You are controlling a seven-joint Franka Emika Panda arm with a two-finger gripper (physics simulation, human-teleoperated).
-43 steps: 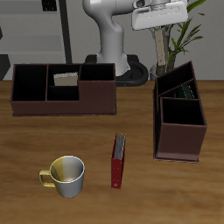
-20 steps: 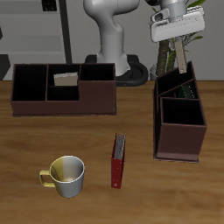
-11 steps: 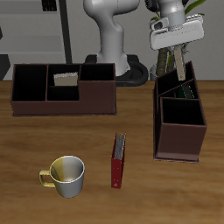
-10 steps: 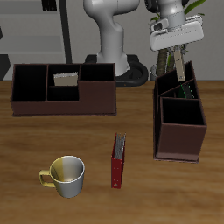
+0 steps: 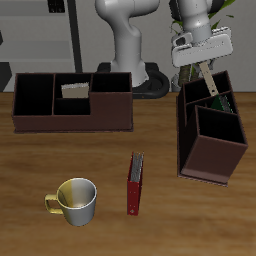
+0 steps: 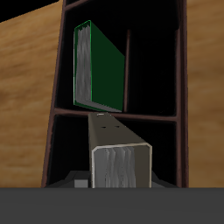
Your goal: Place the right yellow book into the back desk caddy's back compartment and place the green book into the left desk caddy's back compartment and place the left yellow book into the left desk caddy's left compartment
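**Operator A:** Which step is in hand?

**Operator B:** Step 3, by my reading. The thin pale yellow book (image 6: 121,156) is held upright by the two-finger gripper (image 5: 201,62), above the narrow dark brown left desk caddy (image 5: 212,162). The wrist view looks down the book's page edge into the caddy. The jaws are clamped on the book's upper end; in the exterior view it hangs below them with its lower edge at the caddy's rim.

**Operator A:** Status of the other 2 books?

**Operator B:** The thin dark green hardcover book (image 6: 94,68) stands inside the left desk caddy, leaning on a partition in a section beyond the held book. A pale book (image 5: 75,90) lies in a small middle section of the long low dark brown back desk caddy (image 5: 72,112). Both placements look complete.

**Operator A:** What does the next move call for?

**Operator B:** Confirm that the held book sits over the left compartment and not over a partition wall. The caddy appears skewed on the table, so contact is likely; realign, lower straight, then release. Keep clear of the green book.

**Operator A:** Non-task items?

**Operator B:** 1 red hardcover book (image 5: 135,183) and 1 yellow-lined grey mug (image 5: 74,201), both nearer the table's front edge, well apart from the caddy.
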